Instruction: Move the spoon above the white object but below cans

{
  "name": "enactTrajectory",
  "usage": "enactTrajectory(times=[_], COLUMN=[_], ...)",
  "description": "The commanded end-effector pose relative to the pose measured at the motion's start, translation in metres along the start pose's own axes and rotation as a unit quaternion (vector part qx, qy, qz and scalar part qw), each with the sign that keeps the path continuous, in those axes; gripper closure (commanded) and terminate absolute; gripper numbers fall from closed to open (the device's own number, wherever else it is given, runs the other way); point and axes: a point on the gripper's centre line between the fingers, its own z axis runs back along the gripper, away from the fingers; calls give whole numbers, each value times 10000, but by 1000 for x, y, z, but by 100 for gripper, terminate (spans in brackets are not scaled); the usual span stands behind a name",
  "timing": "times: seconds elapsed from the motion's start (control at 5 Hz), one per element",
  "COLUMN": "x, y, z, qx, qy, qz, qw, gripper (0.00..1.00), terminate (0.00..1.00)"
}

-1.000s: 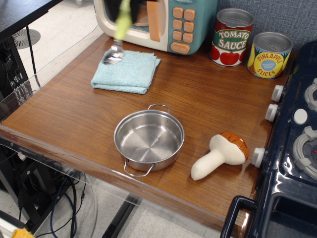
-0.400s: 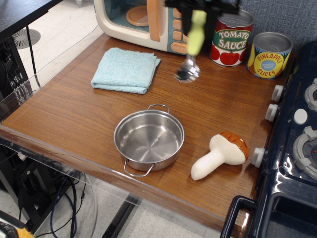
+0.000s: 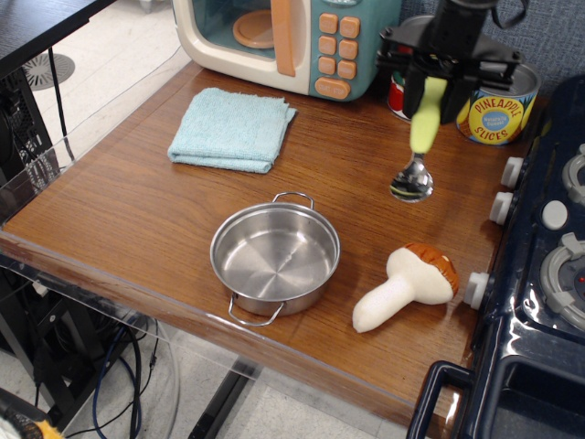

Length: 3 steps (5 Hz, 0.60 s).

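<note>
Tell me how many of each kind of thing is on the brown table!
Cans: 2, tomato can, pineapple can
Spoon: 1, held by the gripper
Mushroom: 1
Pot: 1
Cloth: 1
Toy microwave: 1
Total: 7

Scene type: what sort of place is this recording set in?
Most likely a play kitchen on a wooden table: a toy microwave, a toy stove with knobs along the right edge, and food cans at the back.
</note>
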Motion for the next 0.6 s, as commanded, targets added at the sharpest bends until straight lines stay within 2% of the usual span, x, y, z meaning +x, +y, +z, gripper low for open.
enactTrajectory(times=[0.0, 0.4], x=[10, 2], y=[-6, -6], z=[-16, -44], qx=[49, 189], qy=[-193, -96], qz=[162, 156], qw=[9997, 9997], gripper=[100, 100], terminate=[0, 0])
